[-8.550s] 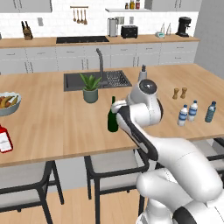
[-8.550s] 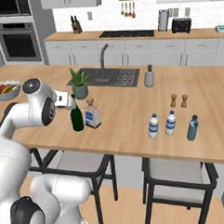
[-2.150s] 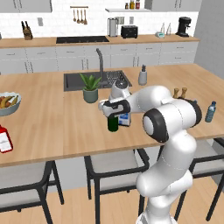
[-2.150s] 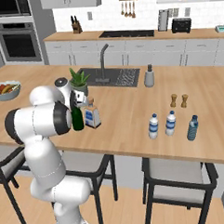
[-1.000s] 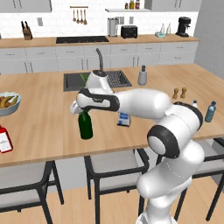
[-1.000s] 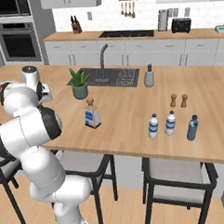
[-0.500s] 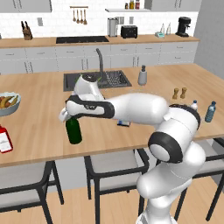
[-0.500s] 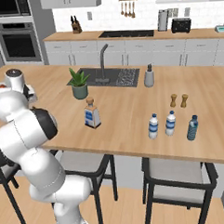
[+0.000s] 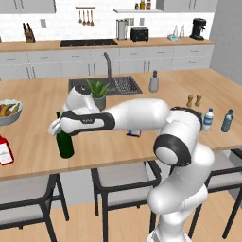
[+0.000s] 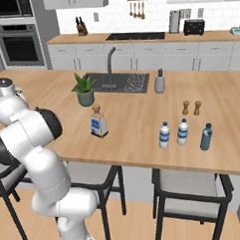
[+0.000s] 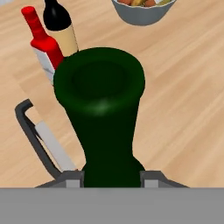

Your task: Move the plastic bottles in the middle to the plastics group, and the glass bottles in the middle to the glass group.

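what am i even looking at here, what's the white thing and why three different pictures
It's a rendered kitchen. The white thing is a robot arm on a driving base. Two pictures come from cameras on that base, looking over a wooden island counter from the left and right. The third comes from a camera on the robot's hand.

The gripper is shut on a green wine bottle, carried toward a red bottle near a fruit bowl. On the counter are a squat stoppered bottle, three small water bottles, two pepper mills, a potted plant and a sink.
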Available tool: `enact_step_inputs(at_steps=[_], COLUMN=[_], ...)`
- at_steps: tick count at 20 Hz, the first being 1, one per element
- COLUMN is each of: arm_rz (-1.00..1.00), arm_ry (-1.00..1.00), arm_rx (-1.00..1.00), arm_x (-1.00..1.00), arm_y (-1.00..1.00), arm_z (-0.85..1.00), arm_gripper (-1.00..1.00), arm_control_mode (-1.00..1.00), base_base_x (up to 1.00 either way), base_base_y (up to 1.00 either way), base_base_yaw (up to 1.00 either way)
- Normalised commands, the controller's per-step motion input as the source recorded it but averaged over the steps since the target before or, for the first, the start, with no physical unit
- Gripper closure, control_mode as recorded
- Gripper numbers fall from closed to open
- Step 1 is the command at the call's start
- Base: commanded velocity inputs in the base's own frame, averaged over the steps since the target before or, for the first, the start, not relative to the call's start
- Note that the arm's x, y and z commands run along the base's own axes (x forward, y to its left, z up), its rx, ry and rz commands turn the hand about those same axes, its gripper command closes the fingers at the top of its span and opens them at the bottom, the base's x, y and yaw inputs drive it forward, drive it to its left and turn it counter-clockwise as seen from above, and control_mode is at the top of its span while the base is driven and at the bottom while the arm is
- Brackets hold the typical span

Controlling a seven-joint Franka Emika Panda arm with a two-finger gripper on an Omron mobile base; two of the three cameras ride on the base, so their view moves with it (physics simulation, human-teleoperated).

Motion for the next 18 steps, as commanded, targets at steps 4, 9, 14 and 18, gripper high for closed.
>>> enact_step_inputs(at_steps=[4,9,14,18], arm_rz=[0.00,0.00,0.00,0.00], arm_ry=[0.00,0.00,0.00,-0.05], arm_rx=[0.01,0.03,0.00,0.00], arm_x=[0.23,0.27,0.05,0.00], arm_y=[0.46,0.44,0.27,0.18], arm_z=[0.00,0.00,0.00,0.00], arm_gripper=[1.00,1.00,1.00,1.00], arm_control_mode=[-1.00,-1.00,-1.00,-1.00], base_base_x=[0.00,0.00,0.00,0.00], base_base_y=[0.00,0.00,0.00,0.00], base_base_yaw=[0.00,0.00,0.00,0.00])
